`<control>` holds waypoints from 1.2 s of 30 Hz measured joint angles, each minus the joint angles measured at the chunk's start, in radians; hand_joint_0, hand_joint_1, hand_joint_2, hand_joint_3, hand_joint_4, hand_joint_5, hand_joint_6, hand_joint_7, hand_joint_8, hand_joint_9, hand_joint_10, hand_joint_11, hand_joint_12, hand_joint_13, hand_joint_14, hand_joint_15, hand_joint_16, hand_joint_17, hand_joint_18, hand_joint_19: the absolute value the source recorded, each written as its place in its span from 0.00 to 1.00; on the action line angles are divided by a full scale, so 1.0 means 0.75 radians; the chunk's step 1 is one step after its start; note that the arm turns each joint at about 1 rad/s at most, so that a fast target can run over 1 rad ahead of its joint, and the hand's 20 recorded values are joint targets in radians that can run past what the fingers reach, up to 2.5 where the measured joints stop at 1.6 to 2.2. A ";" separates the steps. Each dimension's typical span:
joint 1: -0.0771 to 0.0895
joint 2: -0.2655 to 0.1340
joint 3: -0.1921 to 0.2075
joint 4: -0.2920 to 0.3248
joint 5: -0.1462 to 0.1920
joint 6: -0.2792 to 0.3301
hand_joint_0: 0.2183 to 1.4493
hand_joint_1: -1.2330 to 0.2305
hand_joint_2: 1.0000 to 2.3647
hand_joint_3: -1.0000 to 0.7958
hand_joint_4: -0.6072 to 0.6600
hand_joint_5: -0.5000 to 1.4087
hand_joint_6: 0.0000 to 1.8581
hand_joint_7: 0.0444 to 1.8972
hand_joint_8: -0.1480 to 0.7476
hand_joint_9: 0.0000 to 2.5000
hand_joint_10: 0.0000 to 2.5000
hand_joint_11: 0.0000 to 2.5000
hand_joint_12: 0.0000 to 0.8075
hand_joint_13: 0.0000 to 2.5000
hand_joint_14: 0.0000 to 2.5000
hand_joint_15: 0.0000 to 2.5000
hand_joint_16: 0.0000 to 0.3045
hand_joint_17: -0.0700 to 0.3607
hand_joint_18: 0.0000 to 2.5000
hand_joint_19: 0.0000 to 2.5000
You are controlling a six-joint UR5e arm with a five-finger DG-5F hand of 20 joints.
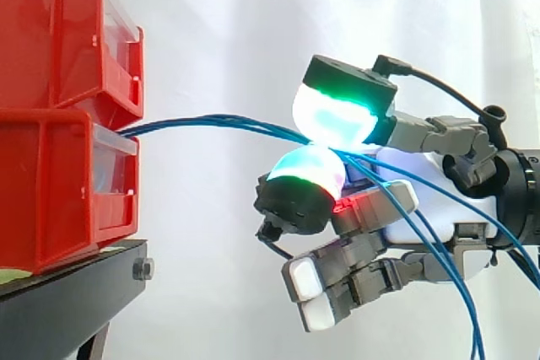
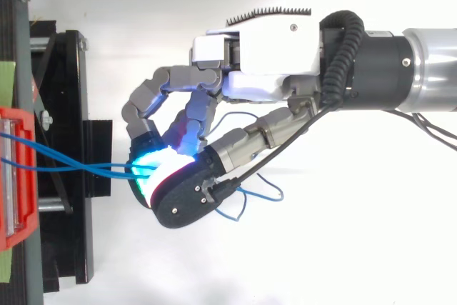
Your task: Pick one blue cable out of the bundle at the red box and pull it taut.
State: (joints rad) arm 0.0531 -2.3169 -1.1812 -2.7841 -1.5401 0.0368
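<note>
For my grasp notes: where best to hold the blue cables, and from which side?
Likely the free span beside the red bins, from the right: there the blue cables run nearly level in open air, so the hand can pinch above and below.

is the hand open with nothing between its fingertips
No, in the side view two glowing pads of the hand are pinched on the blue cables that run out from the red bins.
</note>
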 measured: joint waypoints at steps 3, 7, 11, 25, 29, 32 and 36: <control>0.000 0.000 0.000 0.000 0.000 0.000 0.38 0.22 0.02 0.48 0.48 0.19 0.50 0.64 0.54 0.48 0.01 0.51 0.43 0.32 0.01 0.18 0.17 0.44 0.28 0.15; 0.000 0.000 0.000 0.000 0.000 0.000 0.42 0.21 0.01 0.42 0.43 0.18 0.50 0.61 0.52 0.44 0.01 0.50 0.43 0.29 0.01 0.17 0.17 0.44 0.27 0.13; 0.000 0.000 0.000 0.000 0.000 0.000 0.43 0.20 0.01 0.40 0.41 0.18 0.50 0.61 0.51 0.44 0.01 0.50 0.43 0.29 0.01 0.17 0.17 0.43 0.26 0.14; 0.001 0.000 0.000 0.000 0.000 -0.002 0.38 0.24 0.01 0.36 0.48 0.18 0.50 0.57 0.49 0.56 0.07 0.65 0.43 0.32 0.01 0.19 0.17 0.43 0.26 0.14; 0.001 0.000 0.000 0.000 -0.001 -0.002 0.38 0.24 0.01 0.36 0.48 0.18 0.50 0.56 0.49 0.56 0.09 0.65 0.43 0.33 0.01 0.20 0.17 0.43 0.26 0.15; 0.001 0.001 0.000 0.000 -0.001 -0.002 0.39 0.23 0.01 0.34 0.48 0.18 0.50 0.54 0.49 0.56 0.10 0.65 0.43 0.33 0.01 0.20 0.17 0.43 0.26 0.14; 0.002 0.000 0.000 0.001 -0.002 -0.002 0.43 0.18 0.00 0.28 0.49 0.17 0.50 0.54 0.49 0.53 0.11 0.65 0.44 0.33 0.01 0.20 0.17 0.44 0.26 0.13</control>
State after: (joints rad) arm 0.0549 -2.3166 -1.1812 -2.7832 -1.5414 0.0353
